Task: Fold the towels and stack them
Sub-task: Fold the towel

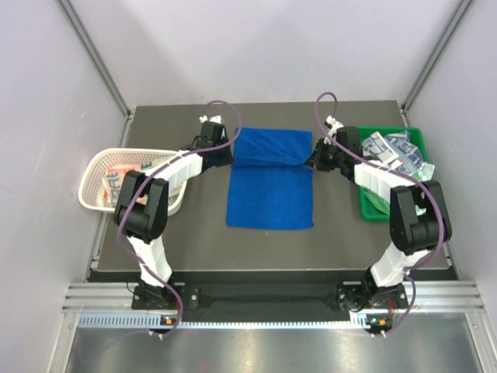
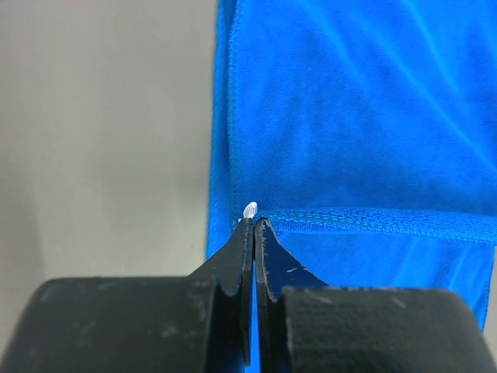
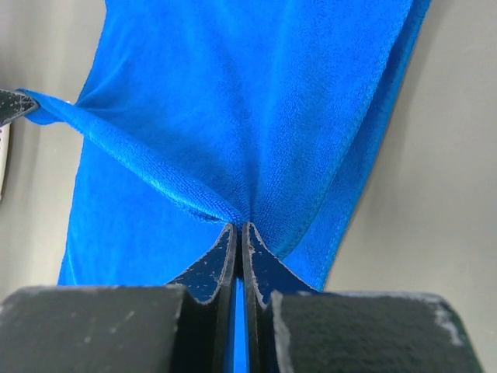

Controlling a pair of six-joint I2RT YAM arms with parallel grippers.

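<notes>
Surface: dark grey table [image 1: 334, 241], pale walls on three sides.
Blue towel: your blue towel [image 1: 269, 194] lies at the table's middle, its far part doubled over toward the near edge (the fold runs left to right).
Left gripper: your left gripper [image 2: 254, 225] is pinched tight on the hem at the flap's left corner.
Right gripper: your right gripper [image 3: 238, 229] is clamped on the flap's right edge, the cloth drawn up in a ridge.
Left edge: white mesh basket [image 1: 92, 167] holding a printed towel [image 1: 116, 180].
Right edge, far corner: green tray [image 1: 415, 134] holding printed towels [image 1: 396, 149].
</notes>
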